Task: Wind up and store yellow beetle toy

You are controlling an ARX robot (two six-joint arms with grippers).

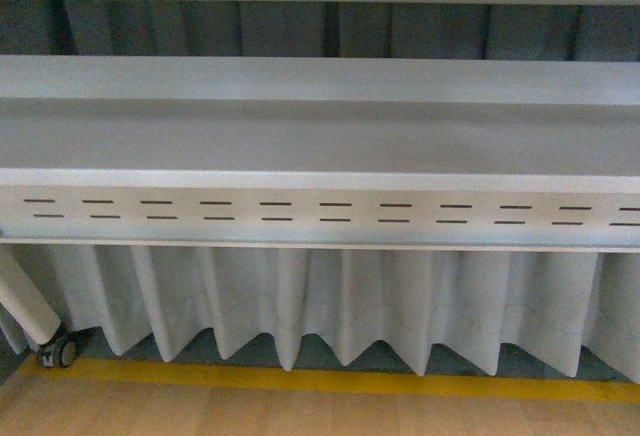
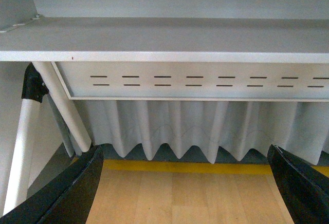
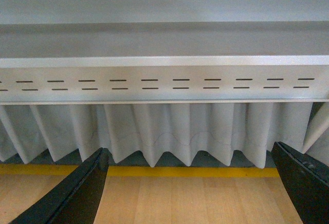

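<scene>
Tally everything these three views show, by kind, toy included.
yellow beetle toy: 0, none in view
grippers: 2, the left gripper and the right gripper, both open
caster wheel: 1
slotted panel: 1
pleated curtain: 1
yellow floor stripe: 1
Total: 6

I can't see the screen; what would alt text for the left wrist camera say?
An open black tool frames a wooden floor with a yellow line, holding nothing. Ahead stands a white table with a slotted front panel and pleated grey curtain beneath. No toy is visible.
</scene>
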